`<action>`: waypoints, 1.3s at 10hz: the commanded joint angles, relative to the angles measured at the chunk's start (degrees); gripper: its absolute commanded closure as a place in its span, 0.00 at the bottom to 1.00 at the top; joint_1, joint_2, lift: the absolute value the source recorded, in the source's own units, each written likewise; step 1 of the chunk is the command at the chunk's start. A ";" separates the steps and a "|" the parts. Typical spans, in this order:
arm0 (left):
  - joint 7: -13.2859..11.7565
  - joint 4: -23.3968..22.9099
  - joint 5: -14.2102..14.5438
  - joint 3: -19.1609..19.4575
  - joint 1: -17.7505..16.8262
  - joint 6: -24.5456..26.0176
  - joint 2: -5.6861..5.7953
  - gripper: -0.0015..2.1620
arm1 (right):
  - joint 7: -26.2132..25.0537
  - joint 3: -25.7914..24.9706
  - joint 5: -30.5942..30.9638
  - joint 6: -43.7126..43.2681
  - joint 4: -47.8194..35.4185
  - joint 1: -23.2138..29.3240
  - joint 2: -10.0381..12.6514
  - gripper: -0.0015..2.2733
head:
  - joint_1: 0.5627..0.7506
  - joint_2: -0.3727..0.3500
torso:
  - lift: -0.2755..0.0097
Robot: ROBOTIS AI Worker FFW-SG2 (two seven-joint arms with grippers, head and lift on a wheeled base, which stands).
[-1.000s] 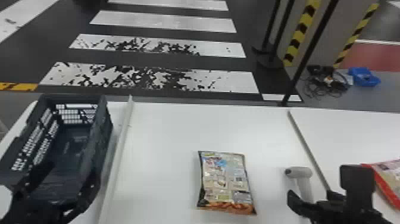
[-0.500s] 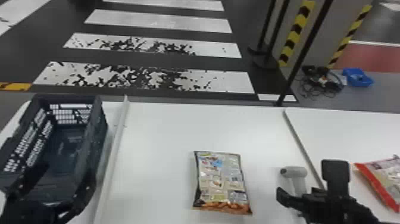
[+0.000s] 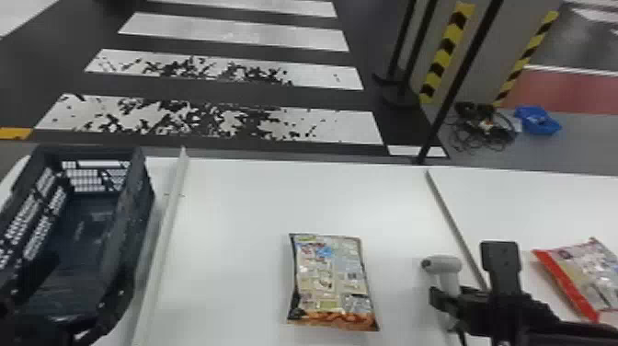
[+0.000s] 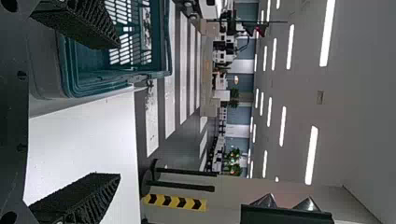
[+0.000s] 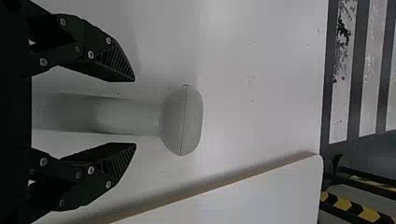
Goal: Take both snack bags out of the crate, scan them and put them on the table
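Note:
The dark crate (image 3: 146, 188) stands at the left of the table, its inner floor in sight. Over its near part is my left gripper (image 3: 80, 285), open with nothing held; in the left wrist view the same gripper (image 4: 116, 109) has one finger over the teal-looking crate (image 4: 163, 37). One snack bag (image 3: 329, 280) lies flat mid-table. Another, red-edged snack bag (image 3: 584, 276) rests on the right-hand surface. My right gripper (image 3: 443, 313) is at the grey scanner (image 3: 443, 264). In the right wrist view this gripper (image 5: 135, 112) is open, the scanner's handle (image 5: 126, 116) between its fingers with gaps on both sides.
A raised white strip (image 3: 168, 230) runs between crate and middle bag. Right of the scanner, a ledge edge (image 3: 455, 225) borders the other white surface (image 3: 519, 202). Beyond the table stand black poles (image 3: 455, 87) on the floor.
The head view has swung slightly, so everything sits a little farther left in it. My right gripper has moved left, closer in around the scanner. The left gripper keeps about its place over the crate.

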 commanded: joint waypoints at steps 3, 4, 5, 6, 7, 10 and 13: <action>0.00 0.27 0.09 -0.01 -0.30 0.00 0.02 0.00 | 0.70 -0.14 -0.43 1.35 -0.03 -0.54 -0.09 0.99 | 0.70 0.30 | 0.64; 0.00 0.36 0.09 -0.01 -0.30 0.00 0.02 0.00 | 0.70 -0.32 -0.95 2.05 -1.17 -0.37 0.00 0.99 | 0.70 0.30 | 0.64; 0.00 0.36 0.09 -0.01 -0.30 0.00 0.02 0.00 | 0.62 -0.23 -1.30 3.46 -3.10 -0.10 0.09 0.99 | 0.70 0.31 | 0.64; 0.00 0.44 0.09 -0.01 -0.30 0.00 0.02 0.00 | 0.62 0.03 -1.39 4.86 -5.30 0.42 0.26 0.99 | 0.70 0.31 | 0.64; 0.00 0.36 0.09 -0.01 -0.30 0.00 0.02 0.00 | 0.62 0.39 -1.39 8.03 -8.02 0.95 0.62 0.99 | 0.70 0.32 | 0.64; 0.00 0.27 0.00 -0.28 -0.30 0.00 0.29 0.00 | 0.70 2.93 -3.06 17.17 -16.64 4.11 1.32 0.99 | 0.70 0.36 | 0.64; 0.00 0.18 0.00 -0.36 -0.21 0.00 0.38 0.00 | 0.79 5.66 -5.17 24.55 -23.14 5.78 2.20 0.99 | 0.70 0.44 | 0.64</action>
